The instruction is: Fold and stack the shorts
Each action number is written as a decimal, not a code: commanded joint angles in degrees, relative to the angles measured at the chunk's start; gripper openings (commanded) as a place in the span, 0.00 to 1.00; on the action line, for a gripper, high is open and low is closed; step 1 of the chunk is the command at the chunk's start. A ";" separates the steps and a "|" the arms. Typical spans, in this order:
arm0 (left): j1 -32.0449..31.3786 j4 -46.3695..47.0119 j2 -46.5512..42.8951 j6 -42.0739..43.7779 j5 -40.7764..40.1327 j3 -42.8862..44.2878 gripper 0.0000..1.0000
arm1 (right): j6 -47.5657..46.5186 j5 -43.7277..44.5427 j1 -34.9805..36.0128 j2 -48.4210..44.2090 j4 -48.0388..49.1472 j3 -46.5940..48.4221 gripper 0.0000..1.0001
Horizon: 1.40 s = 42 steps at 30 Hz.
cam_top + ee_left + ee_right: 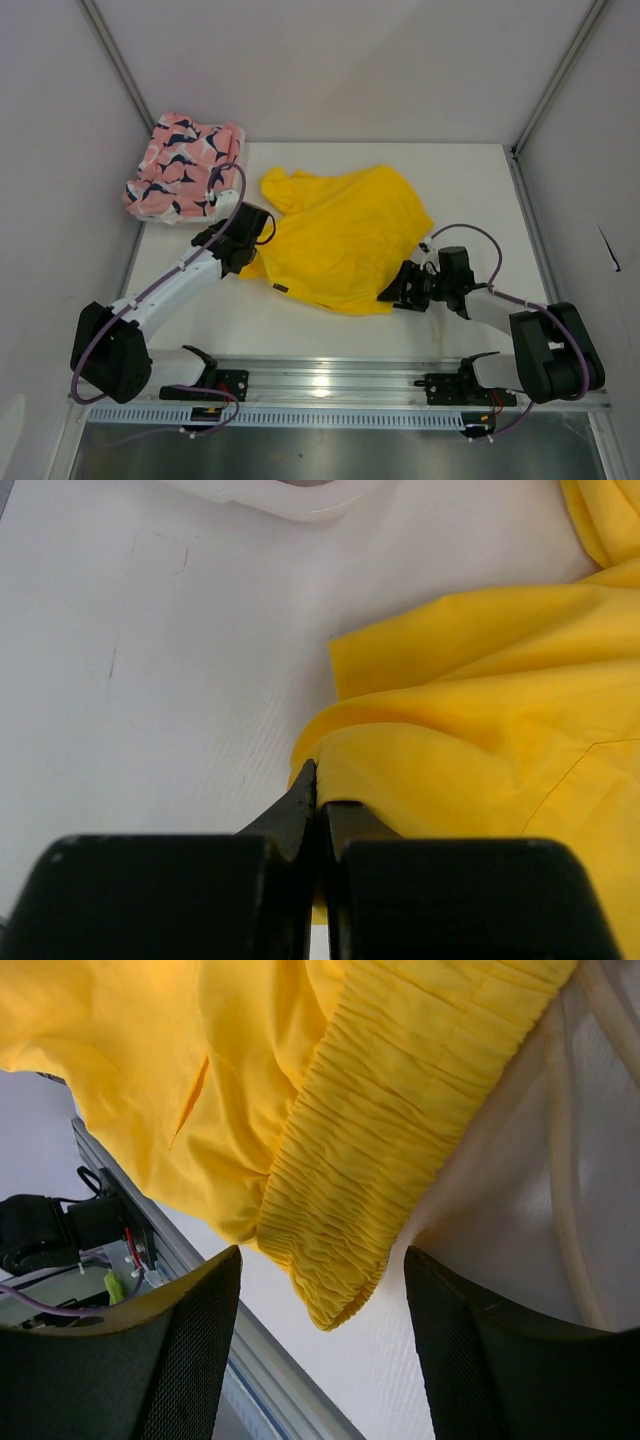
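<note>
Yellow shorts (345,235), limp, light cloth: take ribbed waistband (400,1110) with wide-apart right gripper (322,1260), left gripper (315,790) clamped on edge.

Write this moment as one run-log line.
left pincer: shut on yellow shorts | right pincer: open, straddling waistband | pink shorts: lying far left

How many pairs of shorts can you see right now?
2. The yellow shorts lie spread out in the centre; the pink printed shorts sit bunched at the far left corner. Another could be hidden beneath either.
</note>
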 commanded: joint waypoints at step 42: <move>0.50 4.08 -2.92 0.89 0.28 -4.01 0.00 | 13.51 2.90 8.08 2.42 22.37 -2.91 0.51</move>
